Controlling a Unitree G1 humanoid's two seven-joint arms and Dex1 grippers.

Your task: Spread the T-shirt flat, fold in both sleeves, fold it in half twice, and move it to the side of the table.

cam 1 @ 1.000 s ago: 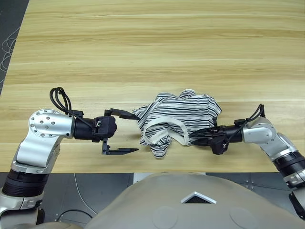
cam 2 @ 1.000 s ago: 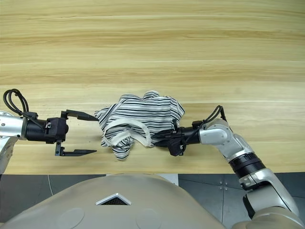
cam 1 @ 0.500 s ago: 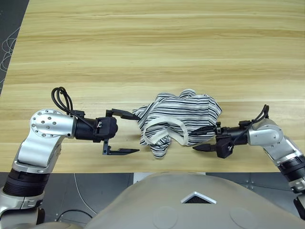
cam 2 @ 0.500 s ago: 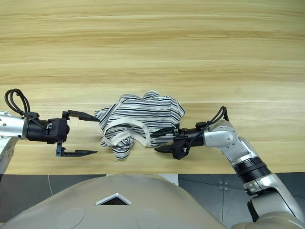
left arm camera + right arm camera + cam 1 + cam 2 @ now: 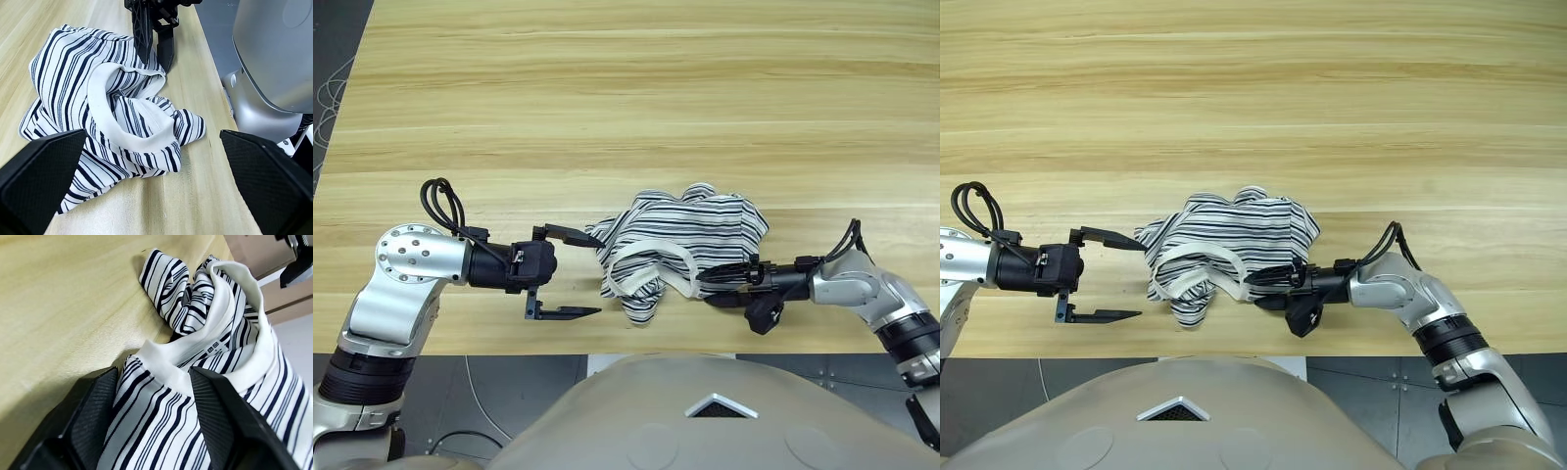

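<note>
The T-shirt (image 5: 680, 235), black-and-white striped with a white collar (image 5: 105, 105), lies crumpled near the table's front edge. My left gripper (image 5: 579, 275) is open just left of it. Its far fingertip hovers over the shirt's left edge and its near finger is above bare wood. In the left wrist view both fingers (image 5: 41, 178) stand wide apart on either side of the heap. My right gripper (image 5: 707, 288) is at the shirt's near right edge, open. Its fingers (image 5: 95, 416) straddle a striped fold by the collar (image 5: 195, 352).
The shirt lies on a light wooden table (image 5: 607, 98) with wide bare wood beyond it and to both sides. The front edge (image 5: 607, 351) runs close below both grippers. Dark floor (image 5: 333, 59) shows past the table's left edge.
My right gripper, shut at the shirt's edge a second ago, opened and drew back, then slid in again with the fabric between its fingers. The left arm has barely moved.
</note>
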